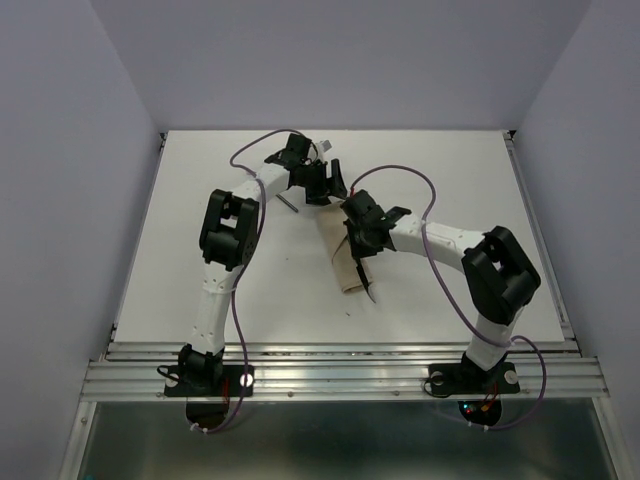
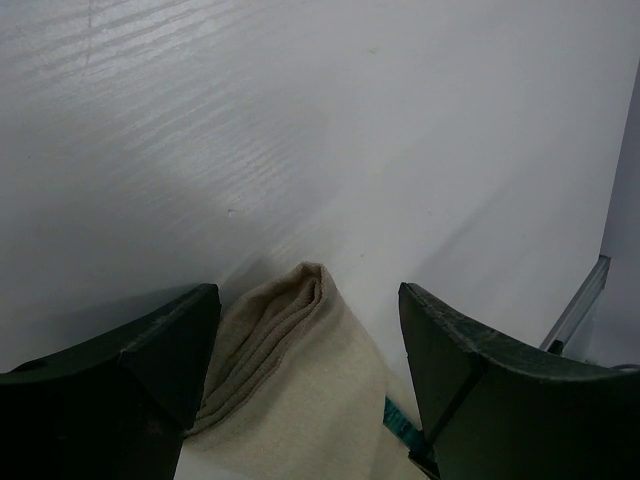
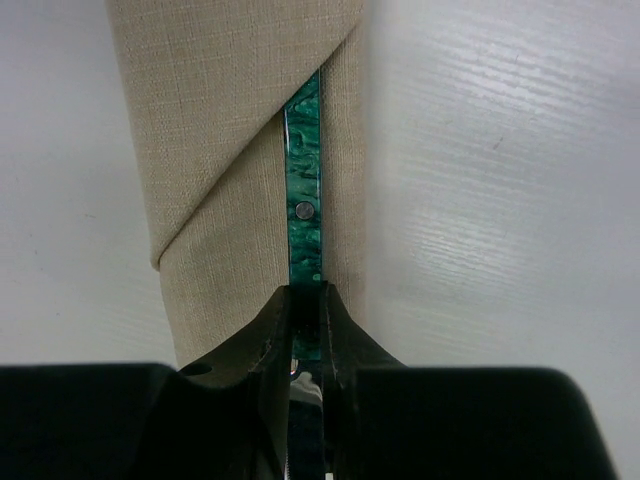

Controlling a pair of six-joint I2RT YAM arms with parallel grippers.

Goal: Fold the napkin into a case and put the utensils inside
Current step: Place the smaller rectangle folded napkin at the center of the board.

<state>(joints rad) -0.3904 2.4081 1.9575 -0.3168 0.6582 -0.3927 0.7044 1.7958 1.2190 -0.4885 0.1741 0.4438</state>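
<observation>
the right gripper (image 3: 305, 297) is pinched almost closed on the green marbled handle of a utensil (image 3: 303, 170), which lies tucked in the diagonal fold of the napkin (image 3: 220, 130). the napkin is folded into a narrow case (image 1: 343, 268) on the white bench (image 3: 500, 200). the left gripper (image 2: 308, 295) stands wide apart, gripping nothing, with one finger on either side of the case's rounded end.

Pale lavender-grey walls (image 1: 60, 200) close in a white matte bench (image 1: 180, 230) on three sides. An aluminium rail (image 1: 340, 378) runs along its near edge under soft, even light.
</observation>
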